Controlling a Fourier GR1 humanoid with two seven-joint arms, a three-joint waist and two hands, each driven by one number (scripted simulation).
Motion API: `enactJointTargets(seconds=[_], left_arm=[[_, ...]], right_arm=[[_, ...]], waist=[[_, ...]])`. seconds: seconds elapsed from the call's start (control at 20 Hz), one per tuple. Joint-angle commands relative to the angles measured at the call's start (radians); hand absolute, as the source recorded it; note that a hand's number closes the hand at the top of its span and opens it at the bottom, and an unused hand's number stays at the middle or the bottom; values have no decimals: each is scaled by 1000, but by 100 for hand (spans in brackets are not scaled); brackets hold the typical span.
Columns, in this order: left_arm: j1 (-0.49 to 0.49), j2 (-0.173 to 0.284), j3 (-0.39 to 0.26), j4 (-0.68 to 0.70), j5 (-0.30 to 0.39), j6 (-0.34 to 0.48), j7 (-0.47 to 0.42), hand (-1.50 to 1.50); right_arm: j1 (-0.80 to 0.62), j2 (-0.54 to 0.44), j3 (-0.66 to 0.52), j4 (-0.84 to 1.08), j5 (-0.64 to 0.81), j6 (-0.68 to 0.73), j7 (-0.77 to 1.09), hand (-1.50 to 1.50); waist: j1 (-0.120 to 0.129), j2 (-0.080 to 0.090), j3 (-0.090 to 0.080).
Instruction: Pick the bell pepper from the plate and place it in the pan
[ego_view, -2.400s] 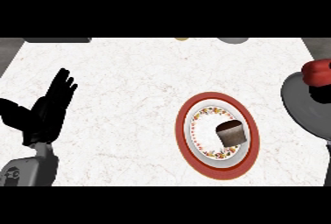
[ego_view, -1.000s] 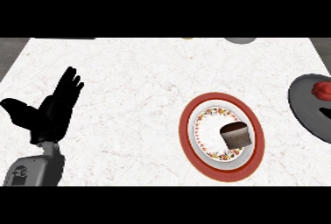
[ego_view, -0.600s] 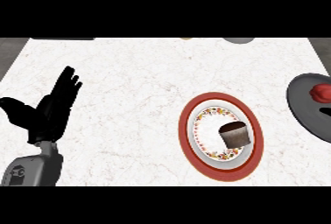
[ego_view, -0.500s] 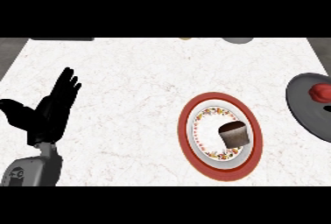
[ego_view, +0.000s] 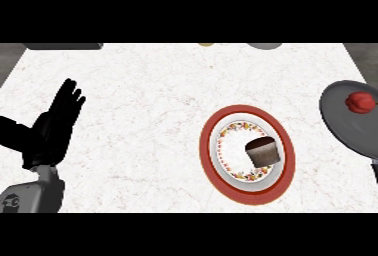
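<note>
Bright, even light falls on the pale counter, with barely any shadows or glare.

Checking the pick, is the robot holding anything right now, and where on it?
Nothing is held. The left hand is open; the pepper lies in the pan.

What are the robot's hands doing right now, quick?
Left hand: open, fingers straight up, holding nothing.
Right hand: not in the picture, so it cannot be told.
</note>
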Motion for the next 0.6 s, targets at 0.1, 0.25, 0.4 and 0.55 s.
enactJointTargets(seconds=[0.1, 0.25, 0.4, 0.55], left_arm=[[37, -17, -28, -23, -16, 0, -3, 0], [64, 8, 2, -19, 11, -35, -25, 0], [15, -7, -12, -8, -11, -9, -15, 0], [-37, 7, -6, -31, -6, 10, 79, 0]], right_arm=[[186, -88, -88, 24, -139, 313, -126, -150], [286, -134, -90, 43, -163, 411, -201, -150], [299, -115, -53, 13, -204, 395, -193, -150], [338, -76, -36, -16, -232, 376, -232, -150]], waist=[[-11, -5, -2], [1, -1, 0], [8, 0, -1], [6, 0, -1]])
